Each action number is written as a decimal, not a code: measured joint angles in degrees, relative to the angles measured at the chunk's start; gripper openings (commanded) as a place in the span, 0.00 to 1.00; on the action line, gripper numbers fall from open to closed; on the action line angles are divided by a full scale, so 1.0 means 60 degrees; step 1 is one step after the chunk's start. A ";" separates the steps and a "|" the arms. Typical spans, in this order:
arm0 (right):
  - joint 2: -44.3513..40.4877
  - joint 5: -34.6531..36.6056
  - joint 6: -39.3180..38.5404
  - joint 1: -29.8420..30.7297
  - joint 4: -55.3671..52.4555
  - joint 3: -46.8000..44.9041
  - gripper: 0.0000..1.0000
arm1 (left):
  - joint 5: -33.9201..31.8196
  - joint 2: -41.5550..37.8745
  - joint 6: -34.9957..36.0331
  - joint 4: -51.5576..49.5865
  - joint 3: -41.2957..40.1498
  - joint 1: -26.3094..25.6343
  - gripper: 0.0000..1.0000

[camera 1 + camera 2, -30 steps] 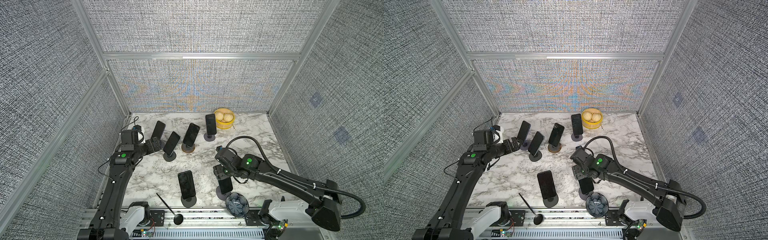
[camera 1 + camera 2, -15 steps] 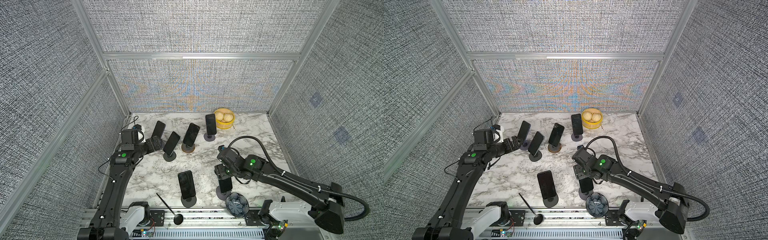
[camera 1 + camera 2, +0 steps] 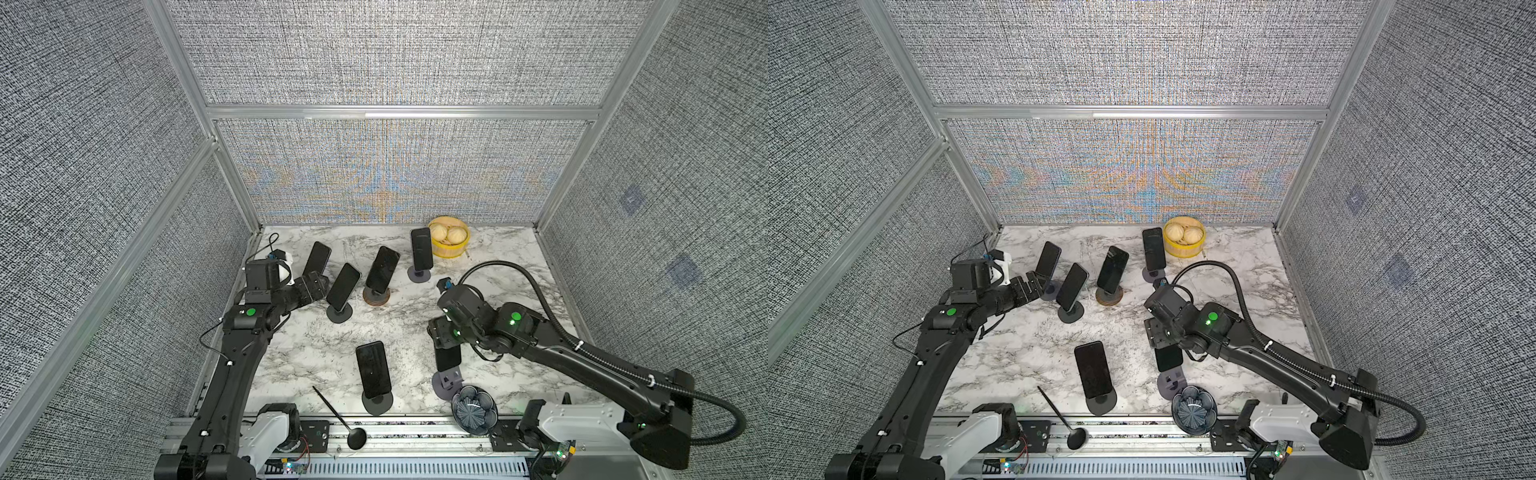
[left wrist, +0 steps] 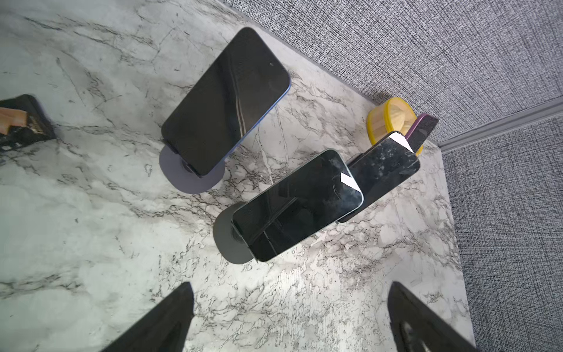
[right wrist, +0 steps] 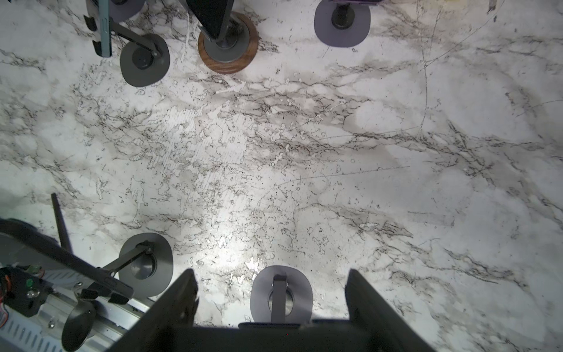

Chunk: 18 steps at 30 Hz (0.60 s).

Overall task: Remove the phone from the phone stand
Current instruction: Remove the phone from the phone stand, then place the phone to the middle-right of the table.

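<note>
Marble table (image 3: 407, 328): beside the blue bowl (image 3: 473, 409), the right pincer (image 3: 445, 345) was clamped on the phone (image 3: 448, 358), which seemed just clear of its stand (image 3: 445, 380). Setting it down was left. Left pincer (image 4: 290, 286) gaped empty.

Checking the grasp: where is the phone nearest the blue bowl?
In a top view the phone stands front right, its top in the right hand, just behind the blue bowl.

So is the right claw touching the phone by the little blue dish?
Touching. In the right wrist view the phone shows only as a dark edge at the very bottom, between the two fingers of the right gripper, which press against both its sides.
</note>
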 measured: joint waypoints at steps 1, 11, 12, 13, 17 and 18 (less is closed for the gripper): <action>0.0000 -0.0011 -0.0076 -0.0073 -0.0018 0.0087 0.69 | 0.0004 0.0015 -0.0040 0.0102 -0.0033 -0.0091 0.99; -0.0270 -0.0790 -0.0790 -0.1508 -0.0328 0.0725 0.67 | -0.0219 0.0415 -0.0382 0.0510 -0.0076 -0.1129 0.99; -0.0313 -0.0911 -0.0885 -0.1668 -0.0335 0.0758 0.67 | -0.0302 0.0455 -0.0415 0.0561 -0.0076 -0.1213 0.99; -0.0357 -0.1009 -0.0954 -0.1836 -0.0357 0.0805 0.67 | -0.0401 0.0499 -0.0415 0.0605 -0.0076 -0.1304 0.99; -0.0506 -0.1271 -0.1231 -0.2463 -0.0535 0.1002 0.67 | -0.0470 0.0656 -0.0488 0.0801 -0.0171 -0.1596 0.99; -0.0550 -0.1344 -0.1311 -0.2612 -0.0568 0.1020 0.67 | -0.0495 0.0692 -0.0499 0.0809 -0.0178 -0.1632 0.99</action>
